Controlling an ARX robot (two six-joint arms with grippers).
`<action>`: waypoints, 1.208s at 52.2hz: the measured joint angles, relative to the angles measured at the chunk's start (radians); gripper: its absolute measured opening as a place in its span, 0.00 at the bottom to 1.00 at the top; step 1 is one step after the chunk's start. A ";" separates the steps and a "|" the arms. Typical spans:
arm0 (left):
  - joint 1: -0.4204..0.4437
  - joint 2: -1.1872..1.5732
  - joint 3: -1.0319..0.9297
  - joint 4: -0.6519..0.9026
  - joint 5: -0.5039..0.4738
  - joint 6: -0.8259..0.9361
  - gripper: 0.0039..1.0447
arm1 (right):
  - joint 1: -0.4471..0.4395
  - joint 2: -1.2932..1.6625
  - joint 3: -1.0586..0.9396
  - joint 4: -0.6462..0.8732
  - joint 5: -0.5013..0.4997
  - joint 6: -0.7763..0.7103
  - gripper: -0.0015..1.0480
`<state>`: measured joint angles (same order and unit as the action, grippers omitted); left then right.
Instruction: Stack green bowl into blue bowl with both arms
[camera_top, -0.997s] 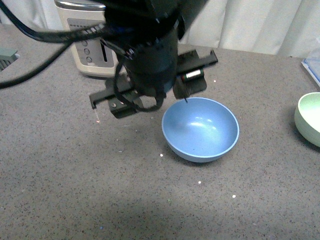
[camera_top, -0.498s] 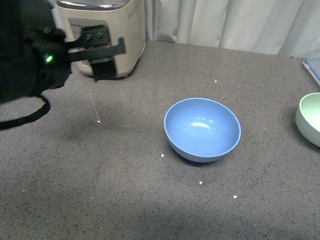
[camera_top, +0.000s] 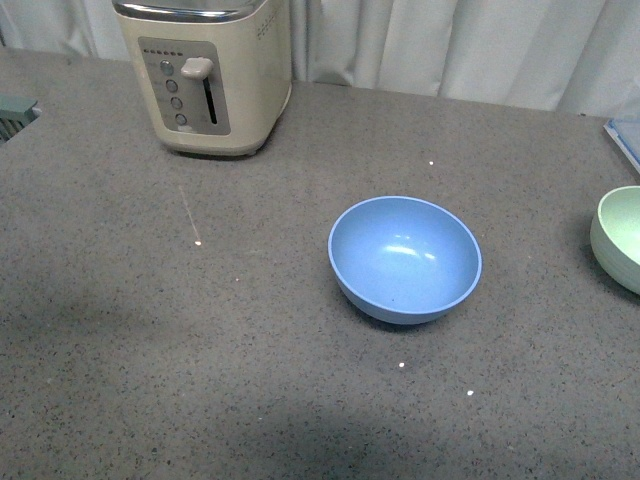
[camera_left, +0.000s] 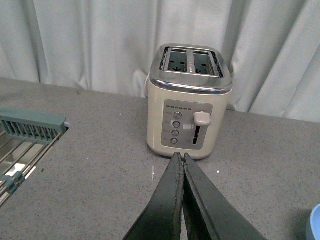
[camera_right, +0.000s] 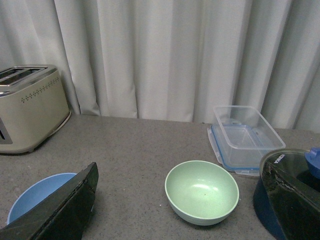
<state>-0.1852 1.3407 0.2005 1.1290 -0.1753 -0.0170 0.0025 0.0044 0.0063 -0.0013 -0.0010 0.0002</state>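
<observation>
The blue bowl sits upright and empty in the middle of the grey counter; its edge also shows in the right wrist view. The green bowl stands empty at the right edge of the front view, and in the right wrist view it lies between my open right gripper's wide-spread fingers, a little ahead of them. My left gripper is shut and empty above the counter, pointing at the toaster. Neither arm shows in the front view.
A cream toaster stands at the back left, also in the left wrist view. A clear lidded container lies behind the green bowl. A dish rack sits at the far left. White curtains hang behind the counter.
The left arm, which hung over the blue bowl's left side a second ago, swung left and out of the front view. The bowls have not moved.
</observation>
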 joint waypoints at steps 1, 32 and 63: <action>0.005 -0.017 -0.010 -0.006 0.005 0.001 0.04 | 0.000 0.000 0.000 0.000 0.000 0.000 0.91; 0.182 -0.536 -0.177 -0.361 0.170 0.010 0.04 | 0.000 0.000 0.000 0.000 0.000 0.000 0.91; 0.183 -0.949 -0.182 -0.736 0.175 0.010 0.04 | 0.000 0.000 0.000 0.000 0.000 0.000 0.91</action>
<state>-0.0025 0.3916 0.0189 0.3931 -0.0006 -0.0071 0.0025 0.0044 0.0063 -0.0013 -0.0010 0.0006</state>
